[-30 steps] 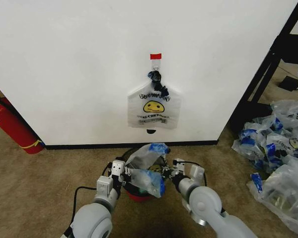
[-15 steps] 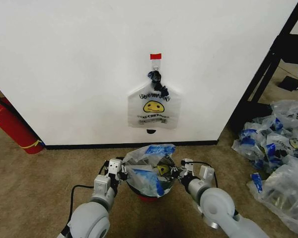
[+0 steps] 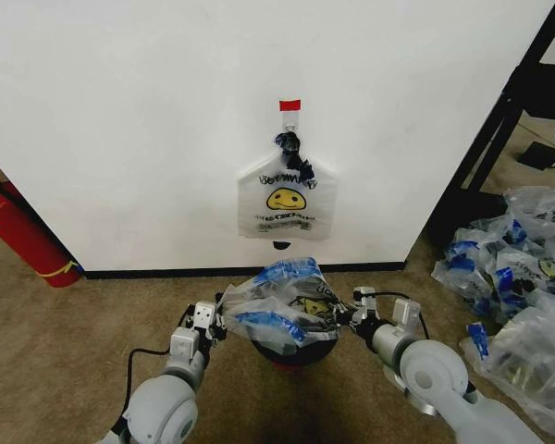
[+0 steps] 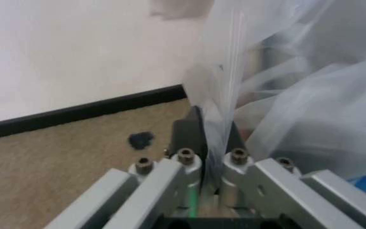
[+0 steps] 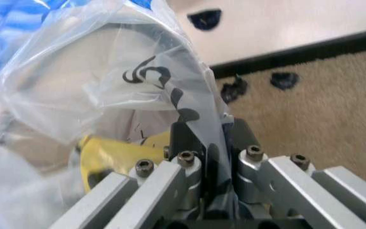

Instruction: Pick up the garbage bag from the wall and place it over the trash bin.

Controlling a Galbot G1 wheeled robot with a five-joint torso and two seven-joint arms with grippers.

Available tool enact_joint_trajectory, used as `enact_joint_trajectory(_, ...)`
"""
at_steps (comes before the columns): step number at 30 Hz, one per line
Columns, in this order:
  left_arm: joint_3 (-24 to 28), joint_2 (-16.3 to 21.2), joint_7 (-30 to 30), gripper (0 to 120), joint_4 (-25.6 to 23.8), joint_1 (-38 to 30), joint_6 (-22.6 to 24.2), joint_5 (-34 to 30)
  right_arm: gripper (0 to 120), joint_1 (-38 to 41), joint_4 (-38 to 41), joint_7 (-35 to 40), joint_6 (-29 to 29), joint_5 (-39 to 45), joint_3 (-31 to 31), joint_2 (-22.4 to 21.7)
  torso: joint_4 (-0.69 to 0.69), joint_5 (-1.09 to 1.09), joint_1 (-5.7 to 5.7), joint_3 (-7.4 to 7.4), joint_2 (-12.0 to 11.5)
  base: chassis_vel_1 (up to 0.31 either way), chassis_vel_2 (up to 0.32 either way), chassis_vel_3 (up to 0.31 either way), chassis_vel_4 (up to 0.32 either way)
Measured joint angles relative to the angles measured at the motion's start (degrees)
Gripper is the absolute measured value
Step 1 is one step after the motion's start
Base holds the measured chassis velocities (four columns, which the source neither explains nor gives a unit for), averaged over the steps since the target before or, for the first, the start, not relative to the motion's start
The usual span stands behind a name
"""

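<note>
The garbage bag [image 3: 282, 301], crinkly whitish plastic with blue patches and a yellow smiley, is stretched flat between my two grippers just above the trash bin [image 3: 294, 352], a black bin with a red base. My left gripper [image 3: 224, 320] is shut on the bag's left edge, and the film [image 4: 285, 95] runs between its fingers in the left wrist view. My right gripper [image 3: 344, 318] is shut on the right edge, where black print and the yellow face [image 5: 116, 150] show. The wall [image 3: 120, 139] stands right behind the bin.
A second smiley bag [image 3: 287, 199] hangs from the hook under red tape [image 3: 289, 105]. A red fire extinguisher [image 3: 23, 231] leans at the left. Heaped clear bags with blue labels [image 3: 518, 277] lie at the right, beside a black frame [image 3: 499, 120]. Brown carpet lies around the bin.
Both grippers have drawn apart, left going left and right going right. The bag has gone from a bunched lump to a wide sheet over the bin.
</note>
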Motion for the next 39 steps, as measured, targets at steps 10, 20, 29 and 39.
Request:
enact_joint_trajectory(10,-2.81,2.56,5.18,39,-1.9,2.07,-2.66,2.36,2,2.61,-3.33,-2.0,3.68,-4.87,-0.43,0.43,0.0,0.0,0.0,0.0,0.0,0.0,0.0,0.0,0.0)
enact_joint_trajectory(20,-4.31,3.37,14.02,77,-1.57,2.45,-16.0,15.64,2,2.73,-4.13,-2.07,4.02,-9.22,-0.81,-0.19,0.01,-0.01,0.0,0.0,0.0,0.0,0.0,0.0,0.0)
enact_joint_trajectory(29,-2.4,3.33,27.21,100,1.28,-0.47,-24.42,23.98,2,0.92,-3.34,-5.31,6.35,-17.75,-3.31,-0.58,0.01,-0.01,0.0,0.0,0.0,0.0,0.0,0.0,0.0)
enact_joint_trajectory(39,-0.02,3.55,32.67,98,3.03,-5.26,-22.66,28.17,2,0.02,-3.23,-7.68,8.72,-23.05,-3.9,-1.01,0.0,-0.01,0.0,0.0,0.0,0.0,0.0,0.0,0.0)
